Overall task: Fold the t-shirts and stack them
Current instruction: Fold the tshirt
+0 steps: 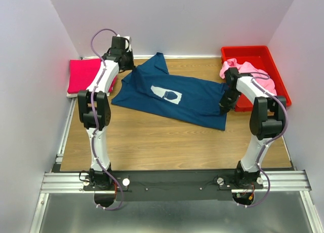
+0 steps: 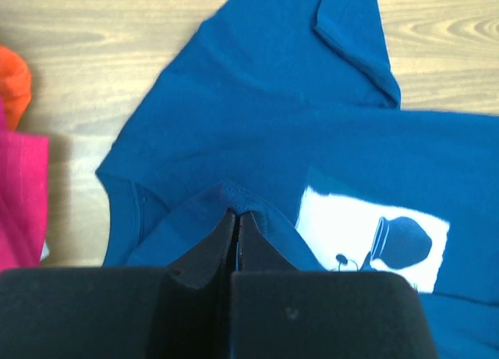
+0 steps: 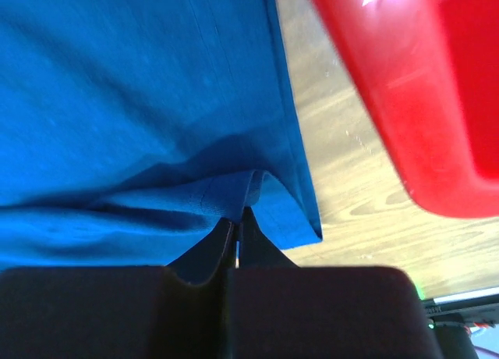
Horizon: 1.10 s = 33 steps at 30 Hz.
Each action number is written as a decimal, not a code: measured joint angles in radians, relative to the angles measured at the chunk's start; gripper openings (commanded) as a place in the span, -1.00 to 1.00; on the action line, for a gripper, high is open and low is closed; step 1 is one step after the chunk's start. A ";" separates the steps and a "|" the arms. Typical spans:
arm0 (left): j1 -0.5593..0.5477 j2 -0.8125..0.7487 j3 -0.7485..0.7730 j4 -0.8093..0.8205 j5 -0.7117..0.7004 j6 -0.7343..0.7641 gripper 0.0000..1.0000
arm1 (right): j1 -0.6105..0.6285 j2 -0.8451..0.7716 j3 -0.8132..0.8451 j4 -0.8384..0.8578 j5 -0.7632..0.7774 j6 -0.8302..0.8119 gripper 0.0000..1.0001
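1. Bends the right arm up from the near edge and dips the right hand toward the desk. Fingers pressed together on a pinch of the navy t-shirt by its hem edge, near the red bin.
2. Stretches the left arm farther out, with the left hand clamped on a raised fold at the collar.
3. Lies spread between both hands, print up.
4. Farther back: light pink t-shirt heaped in the bin, magenta t-shirt at the desk's far left.
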 measured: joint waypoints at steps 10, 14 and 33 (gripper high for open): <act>0.000 0.068 0.133 0.032 -0.001 -0.051 0.18 | -0.010 0.009 0.159 0.047 0.034 0.074 0.34; 0.000 0.031 0.041 0.055 -0.002 -0.046 0.18 | -0.010 -0.019 0.159 0.078 0.043 0.076 0.36; 0.013 -0.171 -0.568 0.185 0.004 -0.004 0.08 | 0.002 -0.216 -0.261 0.221 -0.158 -0.082 0.01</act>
